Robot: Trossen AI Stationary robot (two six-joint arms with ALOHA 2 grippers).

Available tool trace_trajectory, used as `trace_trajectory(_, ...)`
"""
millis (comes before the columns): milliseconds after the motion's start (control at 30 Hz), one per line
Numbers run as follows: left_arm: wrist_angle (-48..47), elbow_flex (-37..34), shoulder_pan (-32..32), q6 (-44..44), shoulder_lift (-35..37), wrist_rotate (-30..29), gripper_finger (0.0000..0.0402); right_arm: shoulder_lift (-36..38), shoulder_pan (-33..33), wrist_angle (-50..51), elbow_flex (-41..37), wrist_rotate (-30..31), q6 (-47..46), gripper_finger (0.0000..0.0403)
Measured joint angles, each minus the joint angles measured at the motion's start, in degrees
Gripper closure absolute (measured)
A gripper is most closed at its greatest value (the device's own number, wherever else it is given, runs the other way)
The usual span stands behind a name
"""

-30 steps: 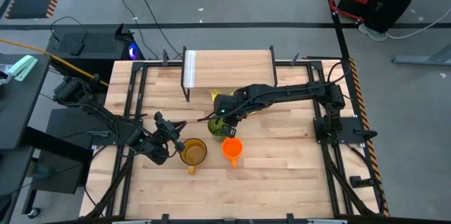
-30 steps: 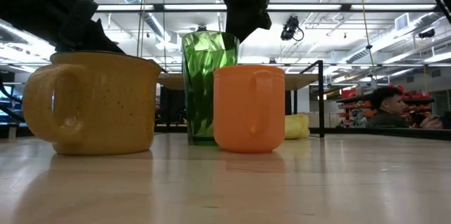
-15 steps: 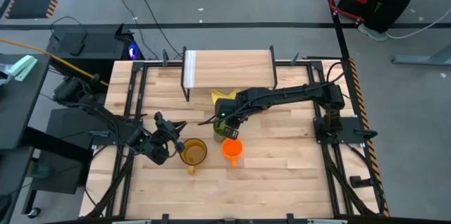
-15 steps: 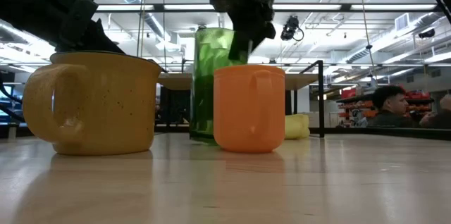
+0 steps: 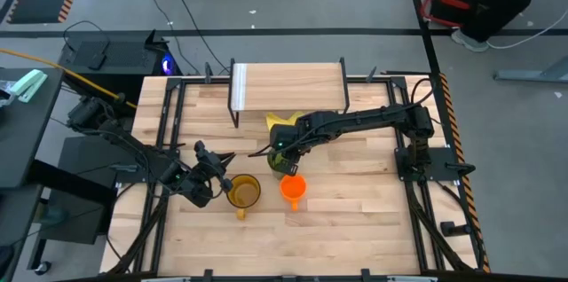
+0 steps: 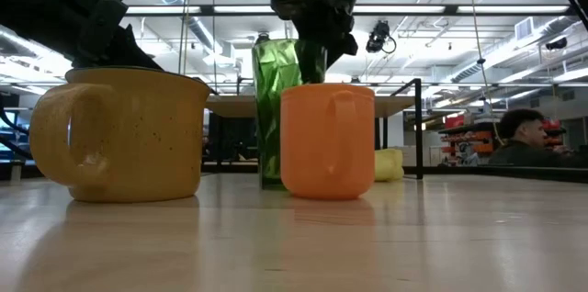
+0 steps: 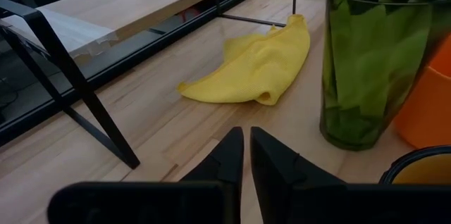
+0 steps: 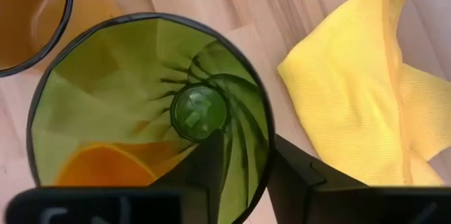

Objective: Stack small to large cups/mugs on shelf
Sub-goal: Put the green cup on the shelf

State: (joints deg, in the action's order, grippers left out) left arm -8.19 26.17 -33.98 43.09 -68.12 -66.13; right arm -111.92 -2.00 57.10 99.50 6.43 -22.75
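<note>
Green faceted plastic filled the right wrist view, where the right gripper (image 8: 243,175) stood over the green tumbler (image 8: 148,111) with one finger (image 8: 208,171) inside the mouth and the other outside, the rim between them; the jaws straddled the wall, though whether they pressed on it could not be told. From above, that gripper (image 5: 284,153) sat near the table's middle, the tumbler under it and upright in the low view (image 6: 277,113); the orange mug (image 5: 293,188) stood just in front, touching or nearly so, and the amber mug (image 5: 243,191) lay to its left. A yellow cloth (image 5: 280,121) rested beside the tumbler, between it and the shelf (image 5: 288,87) at the table's far edge; no cup stood on the shelf. The left gripper (image 5: 213,168) waited just beside the amber mug; its fingers (image 7: 229,157) were nearly together, holding nothing.
</note>
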Motion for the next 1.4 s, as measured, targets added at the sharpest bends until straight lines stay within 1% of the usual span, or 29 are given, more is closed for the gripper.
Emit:
trace_trajectory(100,-0.02,0.00,0.00,0.00,0.00,0.00,0.0363,0.00,0.00,0.00,0.02,0.00,0.00,0.0326)
trace_trajectory(300,-0.02,0.00,0.00,0.01,0.00,0.00,0.0369,0.11,-0.02,-0.08,0.13,-0.27,2.07,0.0389)
trace_trajectory(367,-0.02,0.00,0.00,0.02,0.02,0.00,0.0371,0.15,-0.02,-0.07,0.13,-0.11,2.37,0.0392)
trace_trajectory(500,-0.02,0.00,0.00,0.02,0.00,0.00,0.0370,0.22,-0.02,0.02,0.13,0.69,2.39,0.0378)
trace_trajectory(633,-0.04,0.00,0.00,0.02,0.00,0.00,0.0366,0.49,-0.02,-0.04,0.19,0.83,4.48,0.0392)
trace_trajectory(733,-0.02,0.00,0.00,0.02,0.00,0.00,0.0369,0.50,-0.02,0.43,1.35,1.23,5.18,0.0393)
trace_trajectory(833,-0.02,0.00,0.00,0.02,0.02,0.00,0.0373,0.50,0.02,0.89,3.95,1.27,5.03,0.0391)
trace_trajectory(967,-0.04,0.00,0.00,0.02,0.00,0.00,0.0376,0.50,-0.02,5.25,8.26,2.29,5.43,0.0395)
trace_trajectory(1167,-0.04,0.00,0.00,0.02,0.01,1.40,0.0371,0.50,0.04,16.07,17.75,7.47,4.77,0.0395)
trace_trajectory(1400,-0.02,0.00,0.00,0.02,0.00,1.44,0.0377,0.55,1.67,20.94,28.88,8.40,2.94,0.0395)
